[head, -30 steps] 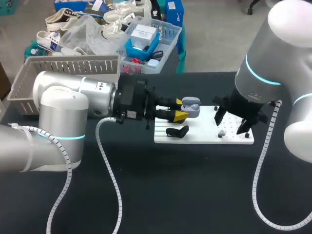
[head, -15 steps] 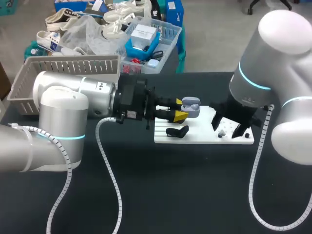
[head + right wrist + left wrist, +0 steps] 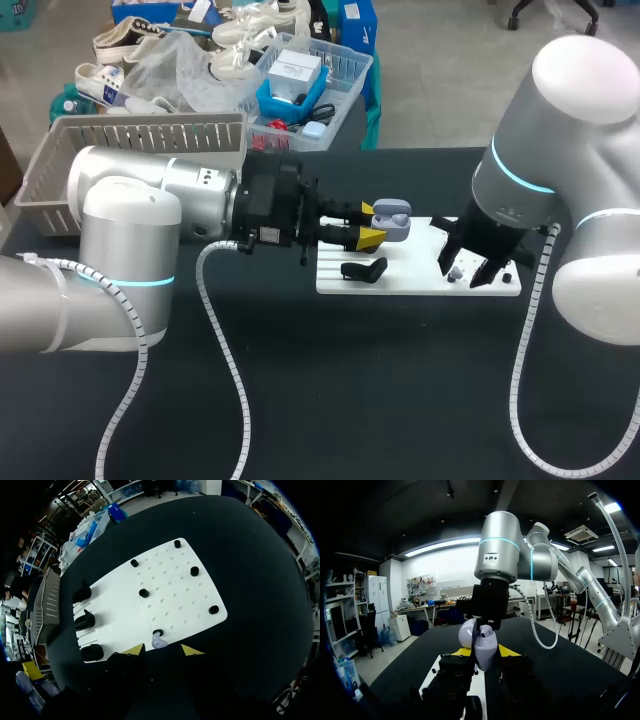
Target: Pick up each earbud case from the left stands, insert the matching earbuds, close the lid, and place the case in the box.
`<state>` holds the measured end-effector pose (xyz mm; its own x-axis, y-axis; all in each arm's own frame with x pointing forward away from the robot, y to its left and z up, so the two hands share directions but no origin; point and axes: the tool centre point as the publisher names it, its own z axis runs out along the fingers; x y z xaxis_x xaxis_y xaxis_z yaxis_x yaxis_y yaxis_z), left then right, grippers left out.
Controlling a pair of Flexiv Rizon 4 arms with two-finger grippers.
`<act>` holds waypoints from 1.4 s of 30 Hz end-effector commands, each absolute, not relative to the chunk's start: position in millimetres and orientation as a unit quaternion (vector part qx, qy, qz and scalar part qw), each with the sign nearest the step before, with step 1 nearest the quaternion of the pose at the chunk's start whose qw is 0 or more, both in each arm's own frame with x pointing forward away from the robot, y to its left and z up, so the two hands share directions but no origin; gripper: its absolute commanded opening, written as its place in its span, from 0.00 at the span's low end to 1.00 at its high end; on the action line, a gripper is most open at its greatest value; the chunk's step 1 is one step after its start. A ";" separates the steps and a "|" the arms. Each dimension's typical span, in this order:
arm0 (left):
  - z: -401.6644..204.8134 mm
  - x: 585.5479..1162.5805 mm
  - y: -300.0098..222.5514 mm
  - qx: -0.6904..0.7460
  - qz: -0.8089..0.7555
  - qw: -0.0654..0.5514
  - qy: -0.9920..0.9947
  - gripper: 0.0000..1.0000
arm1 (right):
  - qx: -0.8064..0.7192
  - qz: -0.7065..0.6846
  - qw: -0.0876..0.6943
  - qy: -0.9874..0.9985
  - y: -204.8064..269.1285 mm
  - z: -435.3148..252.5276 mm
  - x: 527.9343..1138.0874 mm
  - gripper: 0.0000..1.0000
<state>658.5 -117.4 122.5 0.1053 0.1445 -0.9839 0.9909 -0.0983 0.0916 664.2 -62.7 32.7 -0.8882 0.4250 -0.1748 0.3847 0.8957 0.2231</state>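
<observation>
My left gripper (image 3: 369, 226) is shut on a lavender earbud case (image 3: 392, 220), held with its lid open over the left end of the white board (image 3: 420, 282). From the left wrist, the case (image 3: 482, 642) stands upright between the yellow tips of the left gripper (image 3: 485, 652). My right gripper (image 3: 470, 268) hangs low over the board's right part. Its fingers straddle a small lavender earbud (image 3: 159, 641) on a black peg. In the right wrist view a gap shows on each side of the earbud, so the right gripper (image 3: 162, 650) is open around it.
Three black case stands (image 3: 84, 620) line the board's left end; one stand (image 3: 365, 270) lies just below the held case. Several black pegs (image 3: 194, 571) dot the board's right half. A grey slatted basket (image 3: 90, 150) sits at the table's far left.
My right arm has shifted left and down over the earbud on its peg, and its fingers have drawn closer together. The left arm and the case have not moved.
</observation>
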 end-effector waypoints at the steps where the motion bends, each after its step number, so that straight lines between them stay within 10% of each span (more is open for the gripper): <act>1: 121.7 659.5 -118.1 0.583 -0.458 0.462 0.487 0.00 | 0.211 0.092 0.114 0.966 -62.1 28.5 666.2 0.40; 27: 121.7 659.5 -118.1 0.583 -0.458 0.462 0.487 0.00 | 0.203 0.090 0.108 0.969 -62.5 23.0 675.4 0.32; 38: 121.7 659.5 -118.1 0.583 -0.458 0.462 0.487 0.00 | 0.205 0.090 0.104 0.969 -64.4 21.6 676.0 0.19; 42: 121.7 659.5 -118.1 0.583 -0.458 0.462 0.487 0.00 | 0.205 0.092 0.103 0.969 -64.7 21.3 676.2 0.00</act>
<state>658.5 -117.4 122.5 0.1053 0.1444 -0.9839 0.9909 -0.0983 0.0916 675.0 -64.2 22.7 -0.8944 0.4159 -0.1644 0.3772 0.8990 0.2223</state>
